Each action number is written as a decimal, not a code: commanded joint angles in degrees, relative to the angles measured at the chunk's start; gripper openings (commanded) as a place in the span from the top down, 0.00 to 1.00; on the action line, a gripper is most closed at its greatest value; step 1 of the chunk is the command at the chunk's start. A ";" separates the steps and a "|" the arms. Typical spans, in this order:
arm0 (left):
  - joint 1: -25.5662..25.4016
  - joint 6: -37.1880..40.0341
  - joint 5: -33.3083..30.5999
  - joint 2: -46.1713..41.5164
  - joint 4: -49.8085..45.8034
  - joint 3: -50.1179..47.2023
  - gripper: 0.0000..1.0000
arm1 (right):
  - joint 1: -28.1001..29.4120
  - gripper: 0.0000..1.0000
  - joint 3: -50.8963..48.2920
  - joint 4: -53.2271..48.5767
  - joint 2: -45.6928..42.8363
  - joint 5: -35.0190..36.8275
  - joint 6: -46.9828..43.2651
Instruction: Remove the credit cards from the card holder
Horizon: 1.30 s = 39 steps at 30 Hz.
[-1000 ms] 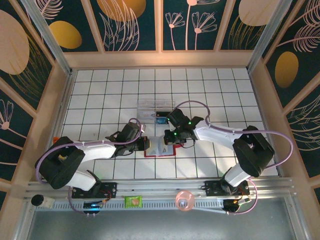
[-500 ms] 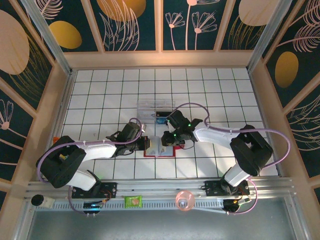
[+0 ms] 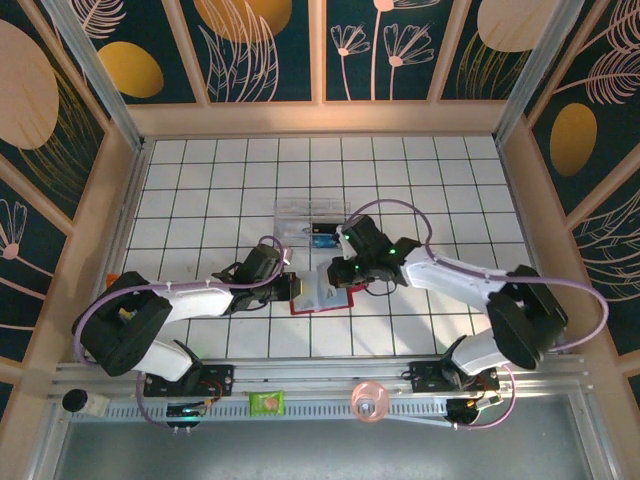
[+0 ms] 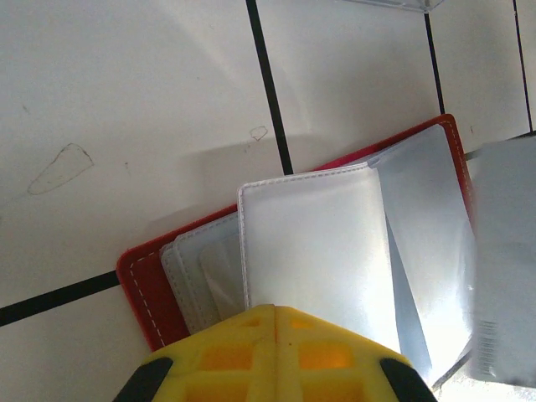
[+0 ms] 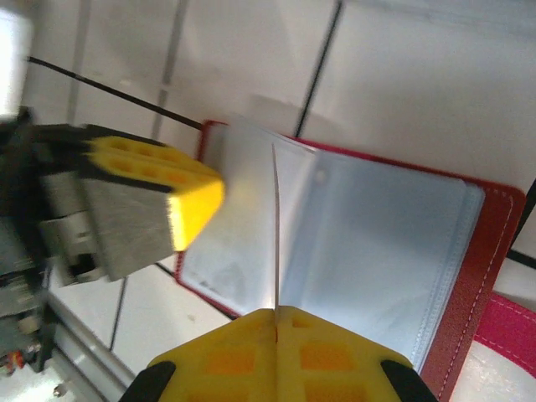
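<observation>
Right in the middle of the tiled table (image 3: 200, 190), towards the near side, the card holder (image 3: 320, 298) is lying open flat, red cover down and the plastic pages facing up. A clear plastic box (image 3: 308, 216) sits just behind it, not touching as far as I can see.

The left gripper (image 4: 272, 339) comes in from the holder's left edge with its yellow fingers closed together. The tips are right at the stack of pages on that side, but honestly I can't tell if it's pinching one or just pressing down on them.

The right gripper (image 5: 275, 322) is the clearer one. Its fingers are clamped on a single clear sleeve (image 5: 275, 226), which stands up on edge between the two halves of the holder. The red snap tab (image 5: 502, 331) pokes out past the holder's right-hand cover.
</observation>
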 commanded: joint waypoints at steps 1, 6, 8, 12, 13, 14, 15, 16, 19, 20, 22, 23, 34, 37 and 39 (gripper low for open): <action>-0.10 1.14 0.15 0.75 -3.11 1.52 1.00 | -0.43 1.00 1.63 -1.87 -3.88 3.08 -6.32; 0.94 0.73 -1.34 -4.60 -6.19 3.49 0.71 | -0.52 1.00 7.72 -3.69 -2.47 10.45 -16.30; 1.96 0.36 -2.11 -7.87 -7.67 3.62 0.54 | -0.49 1.00 10.38 -3.77 -1.11 13.35 -21.24; 4.16 -0.49 -2.69 -13.82 -10.62 2.60 0.37 | -0.52 1.00 15.04 -3.75 2.64 16.26 -31.64; 4.53 -0.77 -2.75 -14.58 -11.07 2.09 0.35 | -0.51 1.00 16.39 -3.88 3.41 15.60 -33.73; 5.06 -1.13 -2.66 -15.29 -11.45 1.48 0.32 | -0.51 1.00 18.20 -4.40 4.32 14.57 -36.15; 5.78 -1.75 -2.24 -15.88 -11.64 0.65 0.30 | -0.51 1.00 20.21 -5.37 5.50 13.38 -38.73; 6.39 -2.30 -1.76 -16.27 -11.51 -0.12 0.28 | -0.36 1.00 22.18 -6.78 6.62 12.31 -41.17; 8.86 -4.54 0.84 -17.74 -9.94 -3.20 0.12 | 0.37 1.00 27.99 -10.75 10.37 9.29 -48.68; 9.47 -5.04 1.37 -18.33 -9.63 -3.89 0.09 | 0.52 1.00 29.98 -12.36 11.77 8.01 -50.97; 10.32 -5.35 1.53 -19.17 -10.08 -4.54 0.07 | 0.54 1.00 34.20 -16.01 14.99 5.92 -55.51; 10.70 -5.45 1.53 -19.63 -10.59 -4.67 0.07 | 0.54 1.00 36.61 -18.01 16.94 5.58 -57.55; 12.70 -5.13 1.82 -20.66 -14.61 -4.18 0.01 | -0.23 1.00 53.65 -30.01 32.15 10.19 -72.93; 12.86 -4.68 0.77 -20.70 -16.39 -3.21 0.01 | -0.65 1.00 55.70 -29.33 34.68 11.42 -75.34; 13.00 -4.50 0.23 -20.73 -17.55 -2.70 0.01 | -1.04 1.00 57.13 -28.43 36.30 12.40 -76.43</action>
